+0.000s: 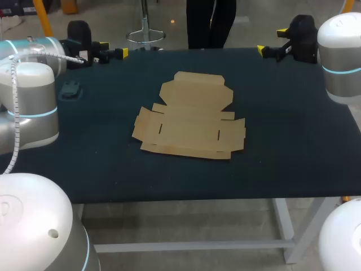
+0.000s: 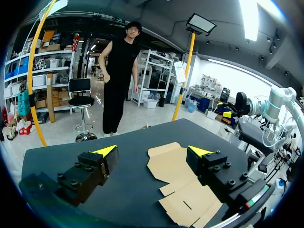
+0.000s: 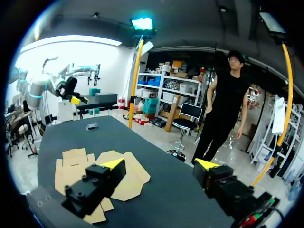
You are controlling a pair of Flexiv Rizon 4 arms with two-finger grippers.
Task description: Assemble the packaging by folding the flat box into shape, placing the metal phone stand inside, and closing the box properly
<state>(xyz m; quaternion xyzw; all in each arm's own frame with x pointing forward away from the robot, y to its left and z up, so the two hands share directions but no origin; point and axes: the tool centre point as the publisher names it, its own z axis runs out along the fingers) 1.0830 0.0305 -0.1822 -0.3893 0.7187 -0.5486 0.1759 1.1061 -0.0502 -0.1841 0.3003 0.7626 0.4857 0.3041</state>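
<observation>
The flat brown cardboard box (image 1: 192,116) lies unfolded in the middle of the dark table (image 1: 293,147). It also shows ahead of the left fingers (image 2: 183,190) and beside the right fingers (image 3: 71,166). A small dark object, probably the phone stand (image 1: 71,89), rests on the table's left side, seen far off in the right wrist view (image 3: 92,126). My left gripper (image 1: 113,51) hovers open over the far left corner with nothing between its fingers (image 2: 153,152). Over the far right corner my right gripper (image 1: 271,40) hangs open and empty too (image 3: 160,165).
The table's far edge runs just behind both grippers. Dark cloth lies bare around the box on all sides. My left arm's big white joints (image 1: 28,107) stand over the table's left edge, the right arm's (image 1: 338,56) over the right edge.
</observation>
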